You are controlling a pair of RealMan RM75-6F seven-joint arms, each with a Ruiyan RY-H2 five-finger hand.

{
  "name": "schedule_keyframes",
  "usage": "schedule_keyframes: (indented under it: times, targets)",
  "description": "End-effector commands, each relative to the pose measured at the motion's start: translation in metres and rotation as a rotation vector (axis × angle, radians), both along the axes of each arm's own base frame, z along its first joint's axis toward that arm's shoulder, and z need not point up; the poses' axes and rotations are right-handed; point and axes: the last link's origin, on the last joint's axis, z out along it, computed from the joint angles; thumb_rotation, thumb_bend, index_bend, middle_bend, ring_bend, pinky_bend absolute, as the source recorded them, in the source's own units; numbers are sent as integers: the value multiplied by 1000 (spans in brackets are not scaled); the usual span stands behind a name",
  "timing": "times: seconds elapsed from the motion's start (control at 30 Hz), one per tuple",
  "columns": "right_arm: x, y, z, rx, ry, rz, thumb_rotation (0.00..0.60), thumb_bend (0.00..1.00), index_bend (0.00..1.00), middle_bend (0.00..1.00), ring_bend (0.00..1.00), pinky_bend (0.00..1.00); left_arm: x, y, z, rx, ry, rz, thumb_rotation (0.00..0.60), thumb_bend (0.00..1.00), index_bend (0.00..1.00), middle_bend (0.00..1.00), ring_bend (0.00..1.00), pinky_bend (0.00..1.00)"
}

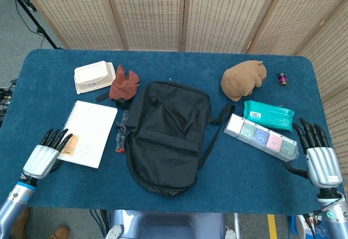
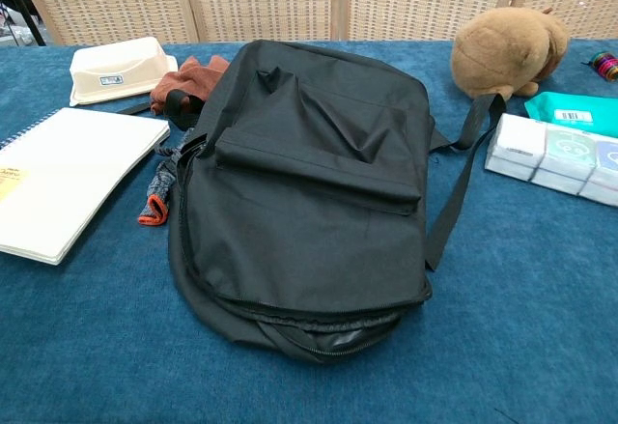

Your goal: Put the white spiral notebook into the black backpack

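The white spiral notebook (image 1: 89, 133) (image 2: 68, 178) lies flat and skewed on the blue table, its right corner close to the left side of the black backpack (image 1: 168, 135) (image 2: 309, 192). The backpack lies flat in the middle, its zipper partly open along the near edge. In the head view my left hand (image 1: 44, 154) lies at the notebook's near left corner, fingers stretched out and touching it beside a yellow sticker. My right hand (image 1: 319, 160) hangs above the table's near right, fingers spread, holding nothing. Neither hand shows in the chest view.
A white lidded container (image 1: 94, 77) and a reddish cloth (image 1: 123, 84) lie behind the notebook. A grey and orange item (image 1: 120, 135) lies between notebook and backpack. Right of the backpack are a brown plush (image 1: 243, 79), a teal pack (image 1: 268, 115) and a long box (image 1: 261, 136).
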Motion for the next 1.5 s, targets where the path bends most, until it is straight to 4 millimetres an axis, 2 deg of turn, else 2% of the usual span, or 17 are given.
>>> schedule_keyframes:
  times: [0.03,0.77,0.93,1.03,1.07,1.23,1.3,1.37,1.5]
  targets:
    - [0,0,0,1,0,-1,600,0,0,0,0,0,1,6,-1,1,8,4,600,292,0,0,0,0]
    - [-3,-1,-3,14,5,-16,600,0,0,0,0,0,5,32,-18,-12,37,19,600,305,0,0,0,0]
    - [-3,-1,-3,15,5,-18,600,0,0,0,0,0,10,32,-17,3,15,-13,600,365,0,0,0,44]
    - [-3,-1,-4,20,7,-16,600,0,0,0,0,0,14,34,-16,32,21,-54,600,397,84,11,62,127]
    - [-3,-1,-4,20,8,-15,600,0,0,0,0,0,14,34,-17,37,19,-59,600,406,142,34,106,159]
    - [-3,-1,-5,22,12,-17,600,0,0,0,0,0,17,37,-18,48,5,-76,600,434,359,203,250,307]
    - [-3,-1,-5,23,13,-17,600,0,0,0,0,0,18,38,-18,54,-2,-87,600,445,477,310,317,395]
    - [-3,-1,-5,24,16,-17,600,0,0,0,0,0,19,39,-18,63,-10,-91,600,449,553,386,360,449]
    - [-2,-1,-7,31,22,-14,600,0,0,0,0,0,22,40,-16,88,-24,-116,600,457,671,496,420,492]
